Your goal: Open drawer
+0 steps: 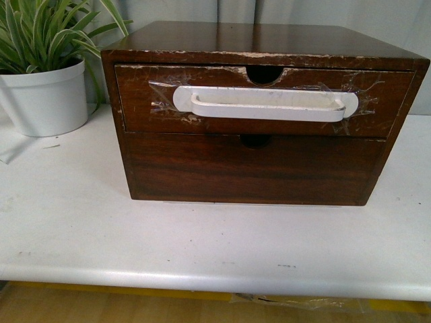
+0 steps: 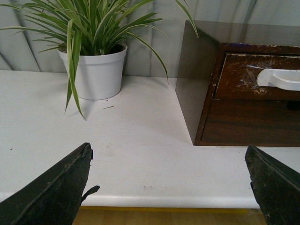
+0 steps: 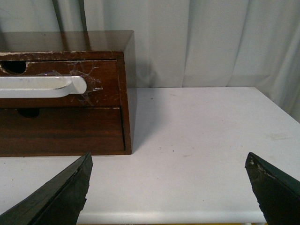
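**Out of sight or cut off**

- Inside of the drawer: hidden behind its front. The half-round notch shows only dark.
- Left wrist view: the white handle and the cabinet run off the edge, with one handle end visible. The right wrist view shows only the other end.
- Spider plant: leaves clipped by the front view's top and left edges.
- Left gripper and right gripper: only the tips of the fingers are in frame.
- Crumpled clear scrap under the table lip: cannot identify.

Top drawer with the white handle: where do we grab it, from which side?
Take the white handle at the middle of its bar, coming straight in from the front, jaws above and below. The bar lies horizontal and stands off the drawer front, and tape holds its ends, so a centred pull seems safest.
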Available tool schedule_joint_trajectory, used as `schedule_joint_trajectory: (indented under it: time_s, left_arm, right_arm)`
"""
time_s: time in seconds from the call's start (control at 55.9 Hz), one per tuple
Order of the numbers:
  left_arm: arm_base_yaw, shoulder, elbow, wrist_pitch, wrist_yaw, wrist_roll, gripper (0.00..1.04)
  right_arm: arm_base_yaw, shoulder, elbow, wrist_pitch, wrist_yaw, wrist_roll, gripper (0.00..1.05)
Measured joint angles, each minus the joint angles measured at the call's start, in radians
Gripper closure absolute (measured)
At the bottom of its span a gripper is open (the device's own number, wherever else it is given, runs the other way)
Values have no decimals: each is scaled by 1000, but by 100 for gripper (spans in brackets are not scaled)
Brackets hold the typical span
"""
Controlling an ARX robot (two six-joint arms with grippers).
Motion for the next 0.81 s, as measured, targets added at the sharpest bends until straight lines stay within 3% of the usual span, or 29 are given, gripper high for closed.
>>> schedule_joint_trajectory:
  time_s: [0.805]
  left_arm:
    - [0,0,0,0,0,0,6]
  right_arm:
    - [0,0,0,0,0,0,9]
